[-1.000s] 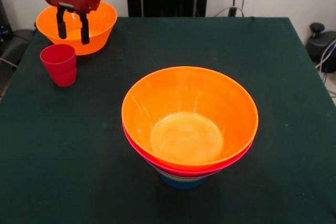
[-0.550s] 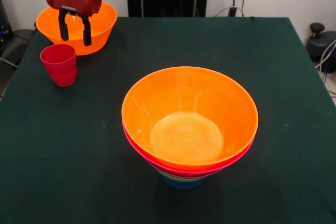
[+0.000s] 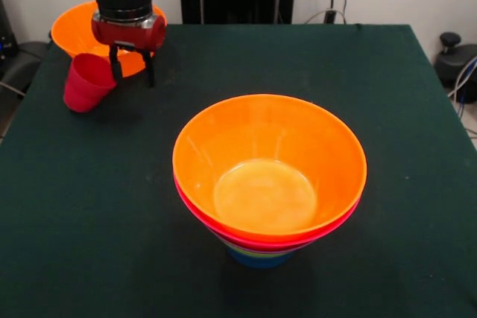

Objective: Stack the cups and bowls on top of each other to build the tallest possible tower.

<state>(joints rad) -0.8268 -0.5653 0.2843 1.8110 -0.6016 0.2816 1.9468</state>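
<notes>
Tilting red plastic cup (image 3: 86, 83) is touched at 3 o'clock by spread fingers (image 3: 115, 67) of red-black gripper (image 3: 132, 72) | nothing grasped | no writing legible

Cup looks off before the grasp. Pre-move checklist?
1. Cup upright: not ok, it is tilted, with its rim at one finger.
2. Gripper open: ok, jaws apart.
3. Cup between the jaws: not ok, it sits beside the gripper.
4. Tower standing, top bowl empty: ok.
5. Loose bowl clear of the arm: cannot tell, the arm hides part of it.
</notes>
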